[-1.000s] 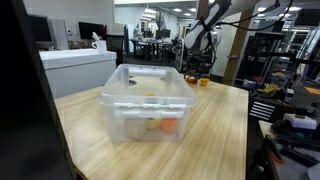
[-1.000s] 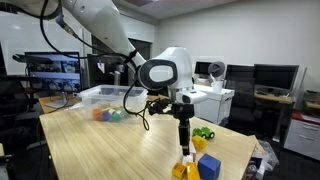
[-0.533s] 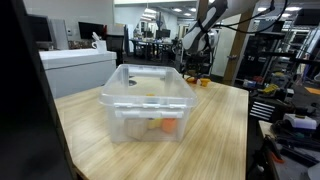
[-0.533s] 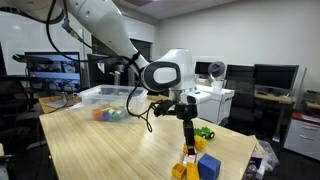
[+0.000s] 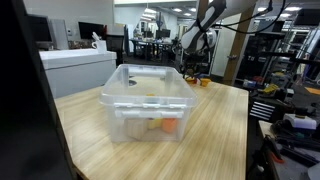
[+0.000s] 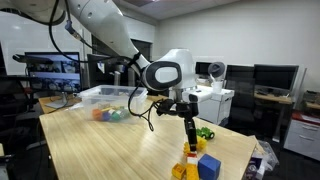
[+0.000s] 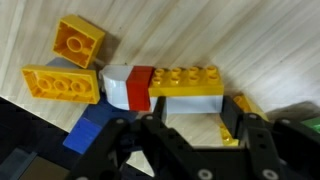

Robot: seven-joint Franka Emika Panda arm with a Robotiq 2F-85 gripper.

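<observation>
Wrist view: gripper (image 7: 183,122) straddling yellow brick (image 7: 188,79) (contact unclear).

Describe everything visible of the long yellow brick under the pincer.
The long yellow brick looks like glossy plastic, with a row of round studs on top and a pale side face toward the camera. It lies flat on the wooden table, one end butting a red piece. The pincer straddles it, jaws apart at its ends; contact cannot be told.

You face glossy, smooth plastic bricks (image 7: 185,82) on a matt wood-grain tabletop (image 7: 255,35); the bin (image 5: 125,125) is translucent plastic.
</observation>
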